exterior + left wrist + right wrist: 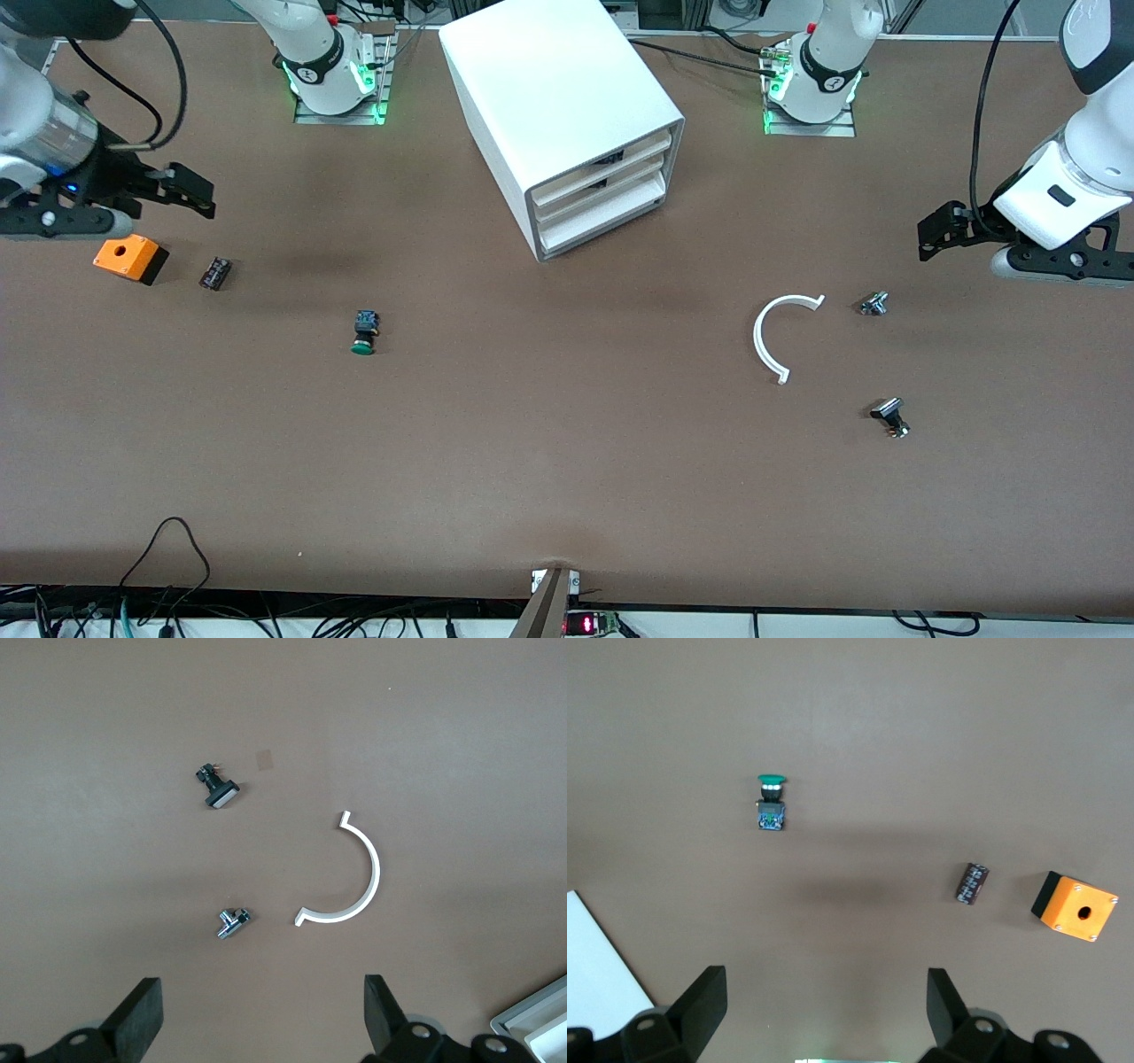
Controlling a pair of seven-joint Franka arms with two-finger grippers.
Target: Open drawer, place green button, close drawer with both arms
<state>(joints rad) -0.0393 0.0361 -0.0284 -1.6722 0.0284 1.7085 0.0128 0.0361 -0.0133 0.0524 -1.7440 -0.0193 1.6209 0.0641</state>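
Note:
The white cabinet (567,106) stands near the arms' bases, and its lowest drawer (604,223) is shut. The button (364,332), with a green cap and a black-blue body, lies on its side on the table toward the right arm's end; it also shows in the right wrist view (771,803). My right gripper (190,190) (824,1001) hangs open and empty over the table beside the orange box. My left gripper (932,235) (264,1010) hangs open and empty over the left arm's end, near a silver knob.
An orange box with a hole (130,258) (1075,906) and a small black part (215,273) (973,882) lie at the right arm's end. A white curved strip (780,337) (350,877) and two black-and-silver knobs (873,304) (890,416) lie toward the left arm's end.

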